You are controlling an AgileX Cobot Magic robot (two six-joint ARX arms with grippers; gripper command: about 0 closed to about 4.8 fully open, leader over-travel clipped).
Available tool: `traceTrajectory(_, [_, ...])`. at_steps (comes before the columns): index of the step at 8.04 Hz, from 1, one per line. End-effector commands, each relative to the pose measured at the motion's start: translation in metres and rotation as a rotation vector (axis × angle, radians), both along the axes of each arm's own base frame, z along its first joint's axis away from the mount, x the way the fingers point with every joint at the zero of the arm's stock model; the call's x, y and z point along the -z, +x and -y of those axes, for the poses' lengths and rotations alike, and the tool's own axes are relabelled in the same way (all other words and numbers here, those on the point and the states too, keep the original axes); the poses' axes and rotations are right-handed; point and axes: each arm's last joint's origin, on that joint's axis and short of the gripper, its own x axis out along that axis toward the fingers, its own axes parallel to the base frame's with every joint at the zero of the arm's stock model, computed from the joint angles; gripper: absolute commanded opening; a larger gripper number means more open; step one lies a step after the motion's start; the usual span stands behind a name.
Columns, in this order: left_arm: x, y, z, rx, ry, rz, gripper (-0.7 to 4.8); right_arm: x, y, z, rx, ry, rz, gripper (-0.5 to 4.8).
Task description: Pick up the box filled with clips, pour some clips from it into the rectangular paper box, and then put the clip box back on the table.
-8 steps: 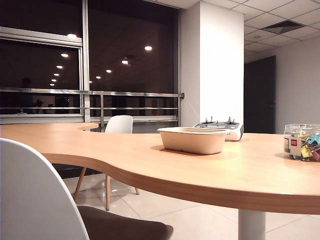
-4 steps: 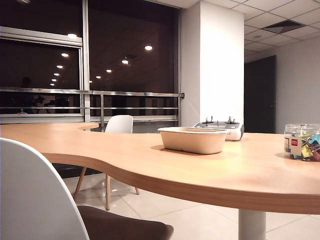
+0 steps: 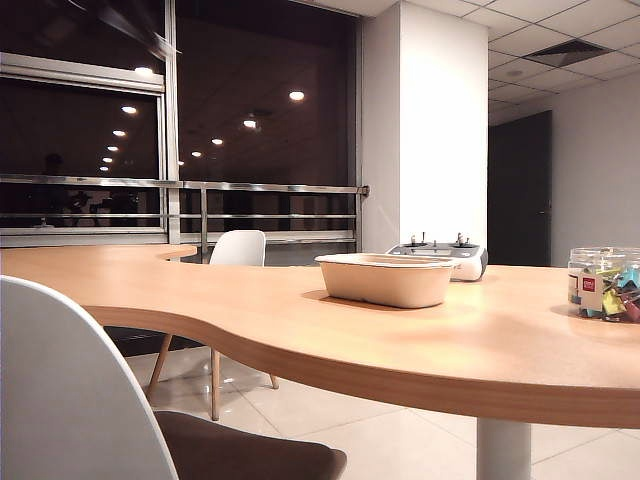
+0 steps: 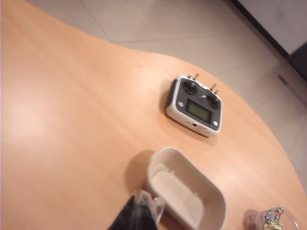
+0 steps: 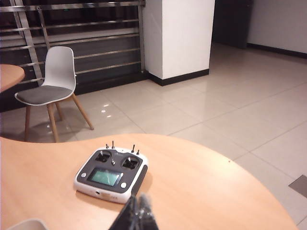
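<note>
Beige pulp, the rectangular paper box [image 3: 387, 281] sits on the bench [image 3: 300, 320] in the exterior view, and neither of my end effectors shows there beyond a dark blur at the upper left. Its long axis runs roughly across that view, open side up. Further right on the bench, at the picture's edge, stands the box filled with clips [image 3: 605, 284], upright, with the clips [image 3: 618, 290] showing through its clear wall in blue, yellow, green and pink. Tray and tub are well apart.

From my left wrist, my left end effector [image 4: 141, 214] hangs above the bench with its fingers pressed together, holding nothing. The rectangular paper box [image 4: 187, 196] lies just beside its tip, and its long axis runs slantwise past the tip. The box filled with clips [image 4: 272, 219] lies beyond the tray's far end, well apart from this end effector. The white-grey controller [image 4: 196, 106] lies on the bench further ahead.

From my right wrist, my right end effector [image 5: 137, 215] is likewise pressed together and empty. The controller [image 5: 112, 175] lies just ahead of it, sticks pointing away; a white chair [image 5: 50, 88] stands on the floor beyond.
</note>
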Motion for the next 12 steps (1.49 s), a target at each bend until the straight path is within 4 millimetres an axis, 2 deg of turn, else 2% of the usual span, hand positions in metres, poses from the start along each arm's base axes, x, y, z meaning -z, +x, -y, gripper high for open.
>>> traceTrajectory(1, [0.024,0.066,0.069,0.122,0.021,-0.074,0.02,0.003,0.006,-0.001,-0.016,-0.009,-0.017,-0.06])
traceTrajectory(2, [0.06,0.091,0.103,0.178,0.033,-0.108,1.62,0.007,0.007,-0.001,-0.017,-0.011,-0.054,-0.06])
traceTrajectory(3, [0.083,0.099,0.12,0.203,0.04,-0.13,1.66,0.007,0.007,-0.001,-0.028,-0.011,-0.055,-0.06])
traceTrajectory(4, [0.106,0.104,0.134,0.211,0.032,-0.174,2.85,0.007,0.007,-0.002,-0.06,-0.01,-0.054,-0.06])
traceTrajectory(5, [0.13,0.109,0.147,0.215,0.021,-0.225,3.6,0.006,0.007,-0.003,-0.065,-0.01,-0.053,-0.06])
traceTrajectory(8, [0.194,0.122,0.169,0.163,-0.018,-0.328,3.59,0.002,0.005,-0.005,-0.142,0.017,-0.039,-0.06])
traceTrajectory(10, [0.202,0.116,0.187,0.167,-0.015,-0.315,3.35,0.001,0.005,-0.005,-0.156,0.019,-0.021,-0.06])
traceTrajectory(12, [0.203,0.114,0.192,0.176,-0.011,-0.317,3.35,-0.002,0.005,-0.005,-0.157,0.019,0.0,-0.06])
